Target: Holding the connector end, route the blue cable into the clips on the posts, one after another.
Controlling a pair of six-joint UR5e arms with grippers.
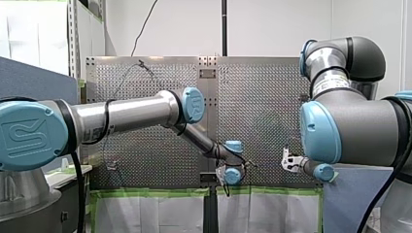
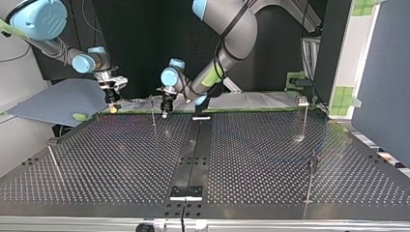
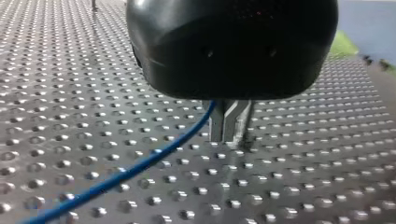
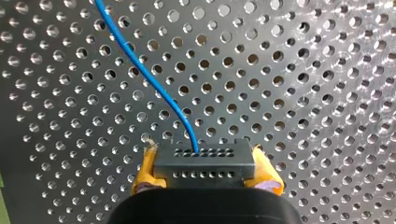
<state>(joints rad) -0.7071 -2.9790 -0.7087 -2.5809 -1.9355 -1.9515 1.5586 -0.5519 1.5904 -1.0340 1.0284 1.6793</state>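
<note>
In the right wrist view my right gripper (image 4: pixel 205 166) has its yellow pads (image 4: pixel 145 168) shut on a black connector (image 4: pixel 204 158). The blue cable (image 4: pixel 140 65) leaves the connector and runs away over the perforated table (image 4: pixel 303 93). My left gripper (image 3: pixel 229 135) is black with metal fingers pressed together, tips just above the table. The blue cable (image 3: pixel 140 163) runs close beside those fingers; whether they pinch it is hidden. In the top view my left gripper (image 2: pixel 165 113) hangs next to a thin post (image 2: pixel 153 110), and my right gripper (image 2: pixel 113 107) is further left.
More thin posts stand at the top view's right (image 2: pixel 304 116), near right (image 2: pixel 312 176) and near left (image 2: pixel 52 157). A black strip (image 2: pixel 193 154) runs down the table's middle. A grey panel (image 2: pixel 58 101) lies beside the table under my right arm.
</note>
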